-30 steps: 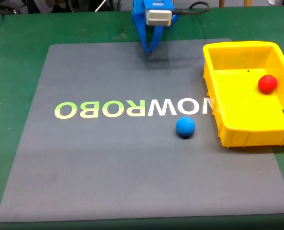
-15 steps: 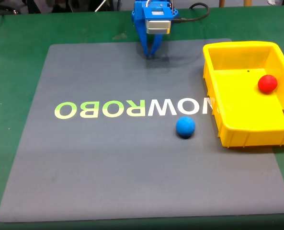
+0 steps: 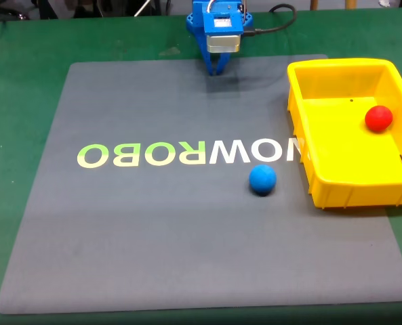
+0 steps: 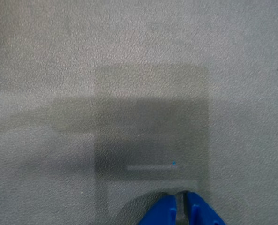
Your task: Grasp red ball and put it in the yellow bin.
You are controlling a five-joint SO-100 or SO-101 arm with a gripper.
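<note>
Fixed view: blue tool [image 3: 216, 70] folded back at far edge of grey mat [image 3: 153, 237], tips down and pressed together, holding nothing; drawn slightly farther back than a second ago. Red ball [image 3: 378, 118] inside yellow bin [image 3: 353, 193], right side, unmoved.

Arm [image 3: 216, 24]: upper part cut off by top edge, fixed view. Yellow bin [image 3: 302, 115]: right wall clipped at right edge. Gripper [image 4: 180, 208]: tips alone visible, rest below wrist view's bottom edge.
</note>
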